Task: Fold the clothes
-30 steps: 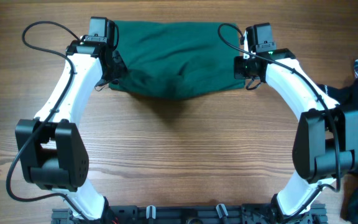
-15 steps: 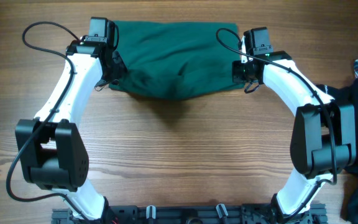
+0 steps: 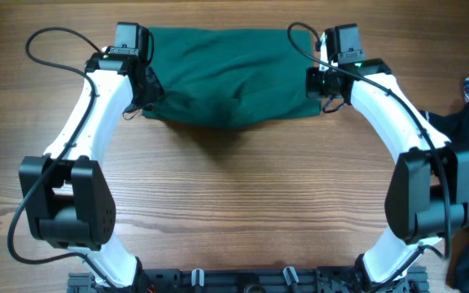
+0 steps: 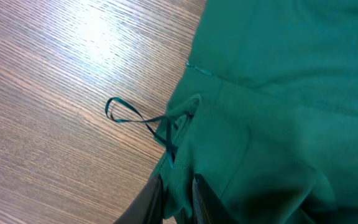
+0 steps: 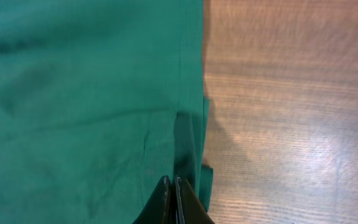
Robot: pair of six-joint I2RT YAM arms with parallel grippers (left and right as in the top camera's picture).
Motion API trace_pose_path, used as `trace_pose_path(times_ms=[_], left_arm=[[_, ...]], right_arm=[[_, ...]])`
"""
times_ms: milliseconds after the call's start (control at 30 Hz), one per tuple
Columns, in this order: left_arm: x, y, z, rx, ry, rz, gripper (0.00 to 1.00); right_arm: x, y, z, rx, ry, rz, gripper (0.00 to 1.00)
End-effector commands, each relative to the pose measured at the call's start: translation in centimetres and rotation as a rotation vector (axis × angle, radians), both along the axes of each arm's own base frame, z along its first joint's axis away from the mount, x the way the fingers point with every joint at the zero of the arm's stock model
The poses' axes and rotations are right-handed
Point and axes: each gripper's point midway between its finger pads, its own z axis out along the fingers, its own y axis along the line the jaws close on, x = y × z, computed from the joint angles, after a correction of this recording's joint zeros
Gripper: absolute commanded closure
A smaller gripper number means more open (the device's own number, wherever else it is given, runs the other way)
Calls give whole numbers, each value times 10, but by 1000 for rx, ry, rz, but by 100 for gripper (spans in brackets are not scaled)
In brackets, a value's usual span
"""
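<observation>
Now the clothes (image 3: 226,77) lie spread out on the far side of the table (image 3: 243,203), between both arms. The left gripper (image 4: 178,202) pinches fabric just beside a cord loop (image 4: 122,112). The right gripper (image 5: 171,202) is closed at the right hem; whether it has caught cloth is unclear.

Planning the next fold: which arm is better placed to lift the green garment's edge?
Left, likely: left jaws pinch the green garment beside its cord loop; the right jaws are shut at the opposite hem, grip unclear.
</observation>
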Motion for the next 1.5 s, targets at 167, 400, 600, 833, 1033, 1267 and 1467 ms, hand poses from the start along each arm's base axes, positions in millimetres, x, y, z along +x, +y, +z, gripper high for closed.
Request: trace_pose_path(times_ms=[167,400,600,833,1033,1267,1467], left_arm=[[25,16,24,8,-129,49,84],[45,14,23,1,-200,50,83],[59,13,44,48,-228,-48,93],[-62,-18,28,-24,236,-7,62],[-104,-18,-50,-48,366,-9,33],[-104,-17,-88,-40,316,-100,5],[-101,-18,-90,-38,302,-148,43]], right_arm=[[28,6,31,57,-145,-17,96],[31,7,3,47,-98,-15,96],[16,4,1,19,-46,15,95],[6,3,-4,5,1,26,95],[6,3,-4,3,1,28,88],[5,2,-4,2,5,29,85],[4,2,-5,2,8,29,83]])
